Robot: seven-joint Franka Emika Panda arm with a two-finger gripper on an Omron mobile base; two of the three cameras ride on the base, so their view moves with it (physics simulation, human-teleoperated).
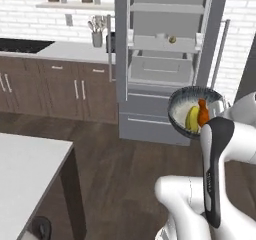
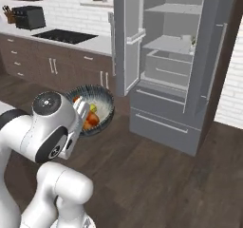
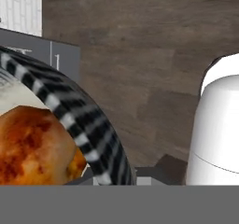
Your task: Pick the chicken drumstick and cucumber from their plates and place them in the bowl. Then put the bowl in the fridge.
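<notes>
Left base view, right of centre: bowl [image 1: 176, 110] up in the air, clamped at the rim by the gripper [image 1: 216, 109], chicken drumstick [image 1: 202, 114] and cucumber [image 1: 192, 119] inside, open fridge [image 1: 165, 59] just behind. Arm folded, elbow bent up. No readable writing anywhere.

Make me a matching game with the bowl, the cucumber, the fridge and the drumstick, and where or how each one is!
Things:
1. bowl
2. cucumber
3. fridge
4. drumstick

Place or state:
A. standing with its doors open, shelves showing
B. yellow-green, lying in the bowl beside the orange thing
C. held up in the air in front of the fridge, above the wood floor
D. orange-brown, lying in the bowl

Pairs: 1-C, 2-B, 3-A, 4-D
</notes>
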